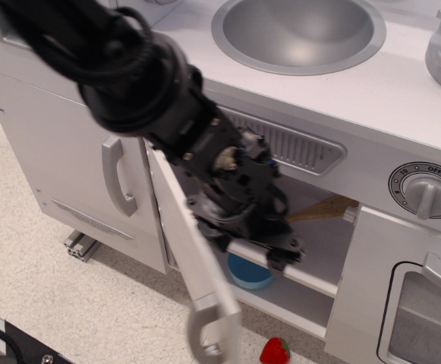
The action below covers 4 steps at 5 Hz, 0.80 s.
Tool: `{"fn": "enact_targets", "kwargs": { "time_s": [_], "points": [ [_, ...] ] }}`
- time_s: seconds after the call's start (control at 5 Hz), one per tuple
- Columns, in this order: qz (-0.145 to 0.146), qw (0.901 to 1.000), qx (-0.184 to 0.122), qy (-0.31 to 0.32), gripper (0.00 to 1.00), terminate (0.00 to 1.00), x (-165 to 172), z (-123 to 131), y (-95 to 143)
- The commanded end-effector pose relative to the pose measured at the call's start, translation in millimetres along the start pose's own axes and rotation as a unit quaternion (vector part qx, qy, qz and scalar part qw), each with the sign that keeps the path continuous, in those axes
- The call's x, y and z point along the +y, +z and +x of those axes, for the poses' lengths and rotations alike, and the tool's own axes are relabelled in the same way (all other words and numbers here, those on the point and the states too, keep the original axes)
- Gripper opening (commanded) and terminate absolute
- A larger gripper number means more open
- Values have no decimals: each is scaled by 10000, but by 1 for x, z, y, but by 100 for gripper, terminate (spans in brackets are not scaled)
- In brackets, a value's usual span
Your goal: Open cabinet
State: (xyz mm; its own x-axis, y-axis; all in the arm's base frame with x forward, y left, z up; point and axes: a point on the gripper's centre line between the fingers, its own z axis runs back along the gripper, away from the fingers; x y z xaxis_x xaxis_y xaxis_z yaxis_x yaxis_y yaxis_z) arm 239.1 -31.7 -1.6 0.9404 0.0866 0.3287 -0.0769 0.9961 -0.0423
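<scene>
**A:** Cabinet [311, 250] — where does it sit, taking the round sink basin [302, 34] as the mark?

**B:** Straight below the basin, under the slotted vent strip [292, 145]. Its door [193, 258] stands swung far out from the left-hand hinges, seen almost edge-on and blurred, with the grey loop handle [205, 330] at its lower outer end, well below the basin and to its left.

**A:** What shows inside?

**B:** A white shelf [311, 277] with a light wooden piece [322, 208] lying above it, and a blue bowl-like thing [249, 273] below the shelf's front edge.

**A:** And the gripper [269, 250]?

**B:** It hangs below the basin at the mouth of the opening, close to the shelf's front edge, just right of the door. The black arm [121, 68] runs up to the left, passing left of the basin. Whether the fingers are spread or pressed together I cannot tell; they look like a dark mass.

**A:** Anything else?

**B:** A red strawberry toy [275, 351] on the floor, far below the basin. A dial [426, 187] sits below and right of the basin, and the tall narrow door's curved handle [116, 176] lies to the lower left.
</scene>
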Motion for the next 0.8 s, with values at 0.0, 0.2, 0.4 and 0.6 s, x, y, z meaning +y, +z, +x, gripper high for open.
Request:
{"fn": "enact_targets", "kwargs": {
  "time_s": [0.0, 0.2, 0.4, 0.6],
  "points": [
    [860, 9918, 417, 842, 100, 0, 71, -7, 2],
    [1097, 9899, 547, 712, 100, 0, 97, -6, -2],
    [1097, 9899, 547, 712, 100, 0, 97, -6, -2],
    [1097, 9899, 547, 712, 100, 0, 97, -6, -2]
  ]
}}
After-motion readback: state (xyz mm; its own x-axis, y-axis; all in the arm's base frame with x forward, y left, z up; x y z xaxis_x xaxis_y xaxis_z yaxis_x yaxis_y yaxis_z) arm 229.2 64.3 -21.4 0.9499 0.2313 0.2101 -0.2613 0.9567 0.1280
